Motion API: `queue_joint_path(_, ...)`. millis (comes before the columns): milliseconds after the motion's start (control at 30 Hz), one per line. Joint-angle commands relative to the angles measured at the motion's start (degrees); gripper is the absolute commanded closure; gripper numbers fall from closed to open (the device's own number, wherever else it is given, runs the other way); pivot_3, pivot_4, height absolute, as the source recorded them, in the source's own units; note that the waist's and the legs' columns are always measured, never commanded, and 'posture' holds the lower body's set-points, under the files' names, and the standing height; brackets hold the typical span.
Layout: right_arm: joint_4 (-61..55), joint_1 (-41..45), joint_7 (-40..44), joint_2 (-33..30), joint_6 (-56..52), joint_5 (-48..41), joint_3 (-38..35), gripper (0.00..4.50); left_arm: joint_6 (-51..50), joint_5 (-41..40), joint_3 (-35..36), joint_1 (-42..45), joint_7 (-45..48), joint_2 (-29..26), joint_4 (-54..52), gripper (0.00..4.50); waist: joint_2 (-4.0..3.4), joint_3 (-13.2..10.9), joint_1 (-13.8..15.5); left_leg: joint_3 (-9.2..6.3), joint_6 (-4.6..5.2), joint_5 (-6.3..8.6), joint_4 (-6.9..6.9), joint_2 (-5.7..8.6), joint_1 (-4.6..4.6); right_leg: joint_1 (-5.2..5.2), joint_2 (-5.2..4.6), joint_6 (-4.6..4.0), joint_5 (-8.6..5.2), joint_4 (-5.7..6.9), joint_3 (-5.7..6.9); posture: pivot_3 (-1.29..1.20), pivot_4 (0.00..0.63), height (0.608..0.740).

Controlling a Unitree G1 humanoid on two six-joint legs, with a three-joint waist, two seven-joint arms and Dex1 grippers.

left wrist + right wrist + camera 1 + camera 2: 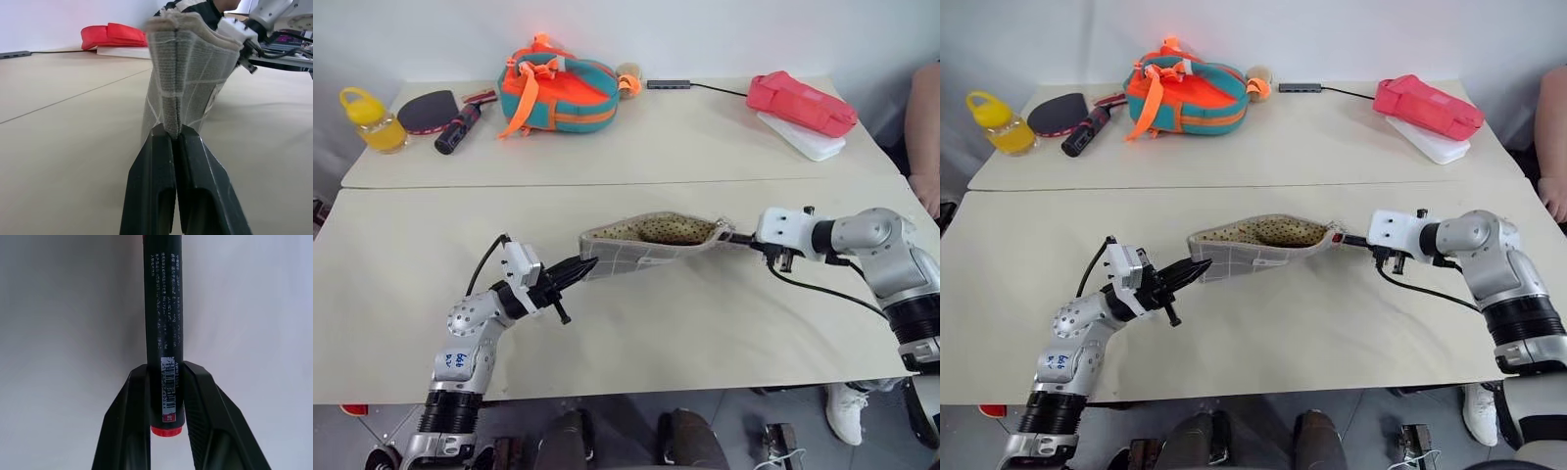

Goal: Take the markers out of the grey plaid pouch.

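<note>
Left gripper [579, 269] clamped tight on one end seam of flat grey plaid fabric pouch [641, 251] with thin white grid lines; left wrist view confirms fabric edge pinched between both black fingers [151, 181]. Pouch held up off pale beige surface [705, 333], slung across the gap toward the right arm, mouth facing up and gaping, tan dotted lining [663, 228] exposed. Right gripper [166, 396] part closed round slim black-bodied marker [164, 308] with red end, gripped near that end, barrel running out past the fingertips over bare surface; in head views right gripper sits just beside the pouch's zipper end. Cannot tell from head views whether marker tip clears the pouch mouth or sits just at it. Lime green marker not made out anywhere; likely inside the pouch, under the lining folds, but hidden. Progress estimate: roughly halfway, first marker in hand and about out, not yet set down; second marker to be fetched after. Far half of surface: orange-and-teal fabric bag [558, 90], pink-red soft pouch [800, 102] on a white slab, yellow bottle [370, 121], dark paddle [429, 109], black-and-red cylinder [456, 130]; all well apart from the work, none involved
</note>
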State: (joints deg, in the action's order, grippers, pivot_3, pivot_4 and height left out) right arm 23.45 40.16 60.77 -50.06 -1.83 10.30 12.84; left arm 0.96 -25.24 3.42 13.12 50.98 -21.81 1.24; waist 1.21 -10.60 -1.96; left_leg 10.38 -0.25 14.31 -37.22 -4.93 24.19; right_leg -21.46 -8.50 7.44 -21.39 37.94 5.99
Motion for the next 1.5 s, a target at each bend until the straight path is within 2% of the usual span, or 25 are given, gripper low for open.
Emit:
queue_joint_path(33,-0.78,-0.12,1.28,-0.45,-1.19,-1.3,-1.64,3.21,0.55,-0.23,-0.2,-0.14,0.22,0.16,-2.41,4.5,0.0,0.0,0.08,-0.01,0.0,0.0,-0.01,-0.01,0.0,0.0,0.0,0.0,0.0,0.0,0.0,0.0,0.15,0.74)
queue_joint_path(200,-3.95,-0.63,3.59,-0.77,-4.73,-3.46,-2.94,1.68,0.71,0.04,-0.65,-0.29,0.18,0.77,-2.56,4.5,0.0,0.0,0.2,-0.01,0.0,0.0,0.0,0.0,0.0,0.01,0.0,0.0,0.0,-0.01,0.01,0.0,0.15,0.74)
queue_joint_path(333,-10.38,0.43,8.76,-1.67,-12.15,-11.06,-7.28,1.68,0.9,0.21,-0.86,-0.21,0.26,0.89,-2.32,4.5,0.0,0.0,0.22,-0.01,0.0,0.0,0.0,0.0,0.01,0.0,0.0,0.0,0.0,-0.01,0.0,0.0,0.15,0.74)
queue_joint_path(567,-15.05,8.85,8.67,-1.65,-17.25,-16.62,-11.43,1.68,1.13,0.26,-1.17,0.48,0.33,1.11,-1.63,4.5,0.0,0.0,0.23,-0.03,0.02,0.01,0.01,0.0,0.01,0.0,-0.01,0.0,0.0,-0.02,0.02,0.0,0.15,0.74)
queue_joint_path(667,-22.24,11.82,8.5,2.28,-24.44,-23.98,-13.11,2.25,1.02,0.29,-1.66,0.7,0.13,1.57,-1.56,4.5,0.0,0.0,0.09,-0.03,0.01,0.01,0.01,-0.01,0.01,-0.03,-0.01,0.0,0.0,0.0,0.0,0.0,0.15,0.74)
queue_joint_path(767,-30.37,10.85,7.63,5.66,-29.97,-28.99,-12.18,3.31,0.66,0.15,-2.08,0.66,0.05,1.92,-1.74,4.5,0.0,0.0,0.29,-0.09,0.01,0.01,0.02,-0.03,0.01,-0.02,0.0,0.0,0.0,0.01,0.04,0.0,0.15,0.74)
queue_joint_path(867,-36.36,8.47,6.33,7.52,-32.4,-29.56,-8.71,4.3,0.09,-0.14,-2.42,0.62,-0.16,2.29,-2.0,4.5,0.0,0.0,0.51,-0.11,0.03,0.02,0.02,0.01,0.06,-0.01,-0.03,0.0,0.0,-0.02,0.05,0.0,0.15,0.74)
queue_joint_path(900,-38.06,7.34,6.18,7.8,-32.81,-29.25,-6.96,4.45,-0.06,-0.14,-2.64,0.61,-0.19,2.45,-2.13,4.5,0.01,0.0,0.57,-0.13,0.04,0.03,0.02,0.04,0.08,0.0,-0.05,0.0,0.0,-0.03,0.07,0.0,0.15,0.74)
queue_joint_path(1067,-36.99,5.07,4.9,6.6,-24.23,-19.49,1.52,4.45,-2.4,-1.41,-3.26,0.76,-0.12,3.65,-3.56,4.5,0.01,0.0,0.42,-0.13,0.06,0.04,-0.01,0.07,0.1,0.02,-0.06,0.01,0.01,-0.04,0.09,0.0,0.15,0.74)
queue_joint_path(1267,-30.0,6.57,4.73,5.88,-13.87,-10.43,6.0,4.45,-5.67,-2.89,-4.44,0.35,0.05,4.69,-5.75,4.5,0.0,0.0,0.26,-0.12,0.04,0.02,-0.02,0.04,0.09,0.0,-0.03,0.01,0.01,0.0,0.08,0.0,0.15,0.74)
queue_joint_path(1367,-31.63,6.01,7.68,6.0,-14.97,-11.53,6.42,4.45,-7.74,-4.17,-4.44,0.32,-0.36,5.58,-6.19,4.5,0.0,0.0,0.26,-0.11,0.03,0.02,-0.01,0.04,0.08,0.0,-0.03,0.01,0.01,-0.01,0.08,0.0,0.15,0.74)
queue_joint_path(1500,-38.22,7.77,14.02,2.25,-23.16,-16.25,4.31,4.45,-14.39,-8.99,-3.7,0.52,-1.21,6.52,-8.51,4.5,0.01,0.0,0.41,-0.16,0.04,0.02,0.0,0.04,0.09,0.0,-0.03,0.01,0.01,-0.02,0.08,0.0,0.15,0.74)
